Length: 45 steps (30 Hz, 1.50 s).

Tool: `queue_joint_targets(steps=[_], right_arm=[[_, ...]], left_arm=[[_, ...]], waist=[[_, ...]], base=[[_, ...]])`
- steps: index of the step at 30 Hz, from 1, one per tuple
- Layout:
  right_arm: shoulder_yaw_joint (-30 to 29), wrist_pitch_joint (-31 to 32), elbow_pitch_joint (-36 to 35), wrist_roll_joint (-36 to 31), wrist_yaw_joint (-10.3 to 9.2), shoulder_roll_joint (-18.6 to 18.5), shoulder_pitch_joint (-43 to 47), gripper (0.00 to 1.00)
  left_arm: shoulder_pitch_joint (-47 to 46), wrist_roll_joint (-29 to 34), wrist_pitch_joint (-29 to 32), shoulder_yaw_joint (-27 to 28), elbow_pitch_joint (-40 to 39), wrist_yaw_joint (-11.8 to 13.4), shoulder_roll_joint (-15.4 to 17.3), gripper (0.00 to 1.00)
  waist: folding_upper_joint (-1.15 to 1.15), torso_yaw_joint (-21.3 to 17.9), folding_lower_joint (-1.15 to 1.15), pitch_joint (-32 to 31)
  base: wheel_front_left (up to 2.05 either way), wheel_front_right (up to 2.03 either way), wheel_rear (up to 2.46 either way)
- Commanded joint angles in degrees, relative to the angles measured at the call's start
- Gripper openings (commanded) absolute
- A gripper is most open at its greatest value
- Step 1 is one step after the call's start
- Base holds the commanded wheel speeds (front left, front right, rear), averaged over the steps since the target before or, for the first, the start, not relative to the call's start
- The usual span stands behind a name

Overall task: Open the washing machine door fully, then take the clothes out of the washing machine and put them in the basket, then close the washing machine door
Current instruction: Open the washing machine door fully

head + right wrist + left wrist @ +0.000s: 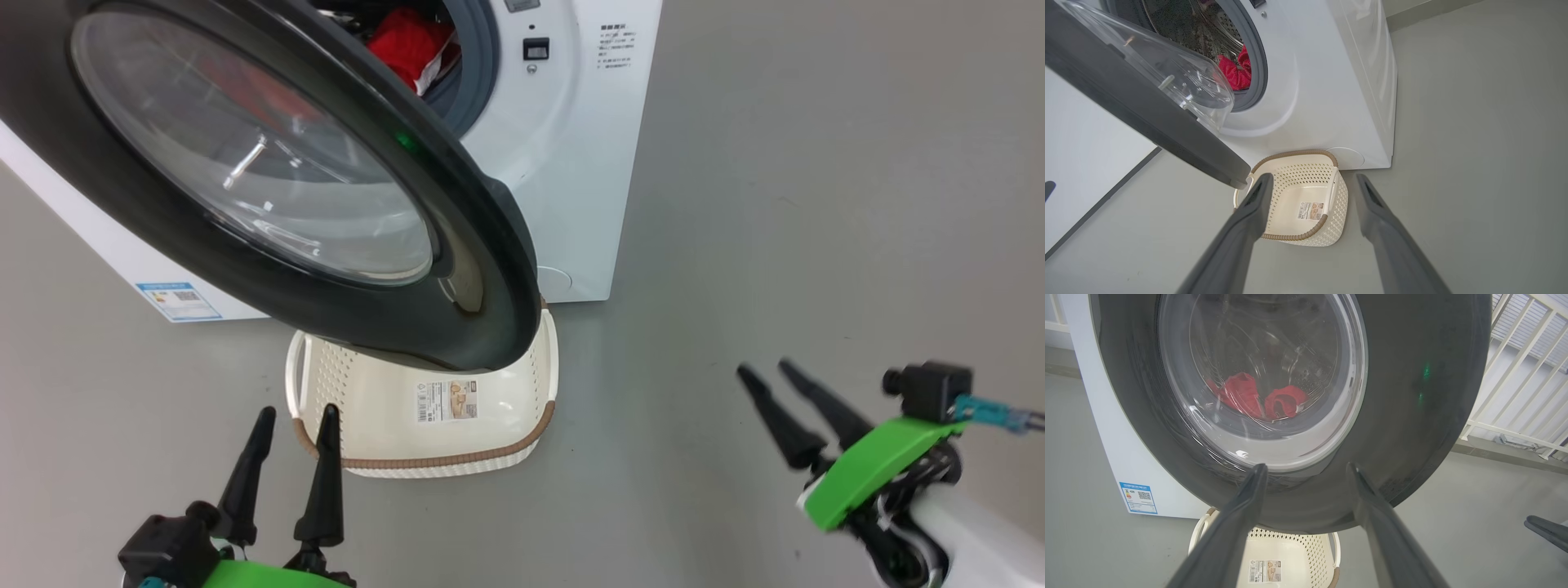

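The washing machine door [482, 245], with its black rim and bulging glass, stands partly swung out from the white washing machine [571, 163]. It hangs over the back of the basket [441, 463]. Red clothes [408, 41] lie in the drum and show in the gap behind the door, through the glass [1241, 394], and past the door's edge [1233, 71]. The cream basket [1339, 204] sits on the floor with nothing but its label inside. My left gripper [297, 411] is open, low, just left of the basket and facing the door [1412, 416]. My right gripper [764, 367] is open, well right of the basket.
Bare grey floor [816, 204] spreads to the right of the machine. A white railing [1527, 375] stands beyond the door in the left wrist view. A blue sticker [178, 300] marks the machine's lower side. A white wall with a dark skirting [1086, 163] runs on the left.
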Motion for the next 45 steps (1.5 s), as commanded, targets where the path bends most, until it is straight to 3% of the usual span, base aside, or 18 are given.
queue_joint_targets(steps=[1,11,24,31,45], right_arm=[[-2.47,-0.78,-1.34,-2.49,0.44,-0.26,-0.34,1.00],[-17.44,-0.81,-5.28,-23.33,0.44,5.19,5.30,1.00],[-33.99,-0.82,-10.40,-40.71,0.44,12.56,11.76,1.00],[-36.54,-0.82,-11.22,-44.85,0.44,14.45,14.87,1.00],[-37.38,-0.82,-11.39,-46.52,0.44,15.43,16.35,1.00]], left_arm=[[-0.04,0.63,-0.51,2.25,-1.24,-0.25,0.65,1.00],[-0.10,0.81,-0.51,2.34,-1.21,-0.37,0.65,1.00],[0.42,0.77,-0.51,2.22,-1.01,-0.50,0.65,1.00],[0.83,0.85,-0.51,1.94,-1.00,-0.54,0.65,1.00],[0.93,0.80,-0.51,2.02,-1.22,-0.48,0.65,1.00]], waist=[[0.00,-0.19,0.00,0.04],[0.00,-0.47,0.00,-0.05],[0.00,-0.25,0.00,-1.12],[0.00,-0.06,0.00,-1.62],[0.00,0.12,0.00,-1.41]], base=[[0.00,0.00,0.00],[0.00,0.00,0.00],[0.00,0.00,0.00],[0.00,0.00,0.00],[0.00,0.00,0.00]])
